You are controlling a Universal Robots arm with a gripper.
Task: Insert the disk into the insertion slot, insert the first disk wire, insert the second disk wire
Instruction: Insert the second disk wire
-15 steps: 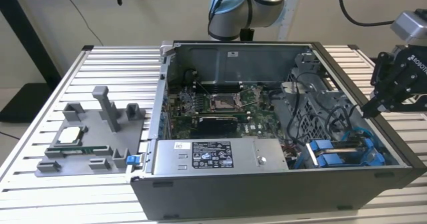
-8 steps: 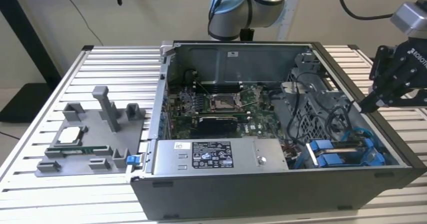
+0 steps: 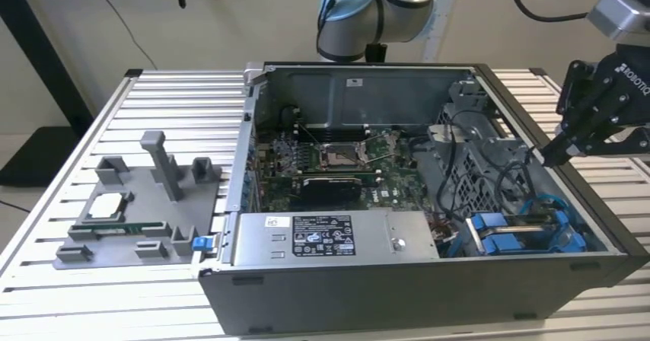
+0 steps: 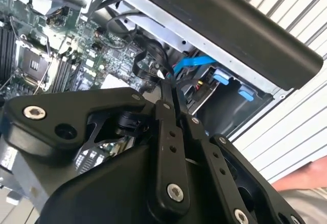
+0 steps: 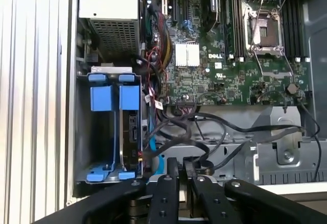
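Black fingers (image 5: 172, 173) of the gripper (image 5: 180, 162) are seen drawn narrow, almost pressed together, with a black cable pinched between them. The claw is held tilted down over the rim of the open case (image 3: 406, 295) at the exterior view's right. Just past the tips, looped black cables (image 5: 204, 132) and a blue cable (image 5: 153, 150) are crowded against the bay. Beyond them the disk (image 5: 131, 132) is seated on edge in the insertion slot (image 5: 82, 132), with blue tabs (image 5: 102, 99) at its ends. Farther off, open room is offered above the motherboard (image 5: 214, 71).
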